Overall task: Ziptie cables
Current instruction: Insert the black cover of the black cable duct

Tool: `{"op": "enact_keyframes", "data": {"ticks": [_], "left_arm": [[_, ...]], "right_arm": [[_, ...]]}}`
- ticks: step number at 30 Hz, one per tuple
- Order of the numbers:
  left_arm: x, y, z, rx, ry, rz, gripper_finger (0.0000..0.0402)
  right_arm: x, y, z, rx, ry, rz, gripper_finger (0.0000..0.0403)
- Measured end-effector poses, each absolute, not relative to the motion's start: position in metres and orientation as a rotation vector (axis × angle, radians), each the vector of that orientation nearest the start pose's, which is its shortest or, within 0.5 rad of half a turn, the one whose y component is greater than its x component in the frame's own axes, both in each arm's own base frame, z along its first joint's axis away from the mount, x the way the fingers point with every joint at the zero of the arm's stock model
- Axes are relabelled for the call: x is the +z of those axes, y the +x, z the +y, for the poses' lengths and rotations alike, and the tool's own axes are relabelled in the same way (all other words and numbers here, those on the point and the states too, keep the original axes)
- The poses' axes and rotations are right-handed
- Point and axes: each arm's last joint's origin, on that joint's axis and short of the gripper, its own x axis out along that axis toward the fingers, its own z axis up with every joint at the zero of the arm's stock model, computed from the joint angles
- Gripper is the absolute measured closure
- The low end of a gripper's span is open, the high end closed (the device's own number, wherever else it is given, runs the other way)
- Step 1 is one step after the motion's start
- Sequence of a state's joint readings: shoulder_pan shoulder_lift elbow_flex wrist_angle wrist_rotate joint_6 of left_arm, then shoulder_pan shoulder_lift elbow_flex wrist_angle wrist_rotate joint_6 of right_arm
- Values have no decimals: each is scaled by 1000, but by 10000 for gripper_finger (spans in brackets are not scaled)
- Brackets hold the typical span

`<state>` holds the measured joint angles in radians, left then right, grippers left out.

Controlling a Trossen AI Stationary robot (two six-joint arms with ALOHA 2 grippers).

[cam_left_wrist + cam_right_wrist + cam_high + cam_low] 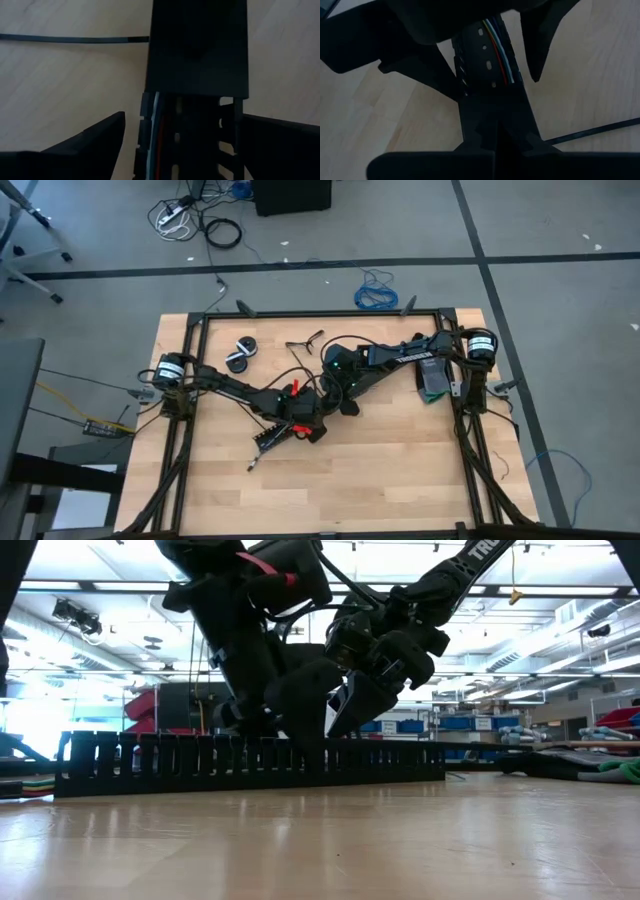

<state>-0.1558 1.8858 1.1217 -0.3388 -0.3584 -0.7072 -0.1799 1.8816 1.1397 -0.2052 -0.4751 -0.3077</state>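
My left fingers (180,145) are spread wide, one on each side of the black slotted duct (187,140) lying on the counter (60,90). Can't tell whether the pads touch its walls. The cables (159,135) run inside the duct, right between my left fingers: thin pale, blue-grey and reddish strands along one inner wall, showing through the slots.

My right fingers (495,135) are pressed together and sit on the same duct (485,65), just beyond my left fingers. Ahead of the right fingertips the cables (501,50) follow the duct's edge: green, white and red strands side by side.

One ziptie (70,38) lies flat on the counter past my left fingers, crosswise to the duct; its end disappears behind the dark block over the duct. In the right wrist view a thin black strip (600,131) lies on the counter beside my right fingers, angled away; probably a ziptie, can't confirm.

From above, both sets of fingers meet near mid-counter over the duct (275,438), left fingers (297,427) right at it, right fingers (345,402) just beside. Low view: the duct (250,762) is a long comb-toothed wall, my left gripper coming down over it, one finger in front of its near wall.
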Motion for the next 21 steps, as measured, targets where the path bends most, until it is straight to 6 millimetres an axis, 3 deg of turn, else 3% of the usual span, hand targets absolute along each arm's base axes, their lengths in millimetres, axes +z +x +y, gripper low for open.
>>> {"op": "enact_keyframes", "data": {"ticks": [10,21], "left_arm": [[144,361,-45,525,-373,944,138],[144,361,-45,517,-374,953,147]], "right_arm": [[158,373,-52,428,19,833,403],[156,379,-50,437,23,800,403]]}}
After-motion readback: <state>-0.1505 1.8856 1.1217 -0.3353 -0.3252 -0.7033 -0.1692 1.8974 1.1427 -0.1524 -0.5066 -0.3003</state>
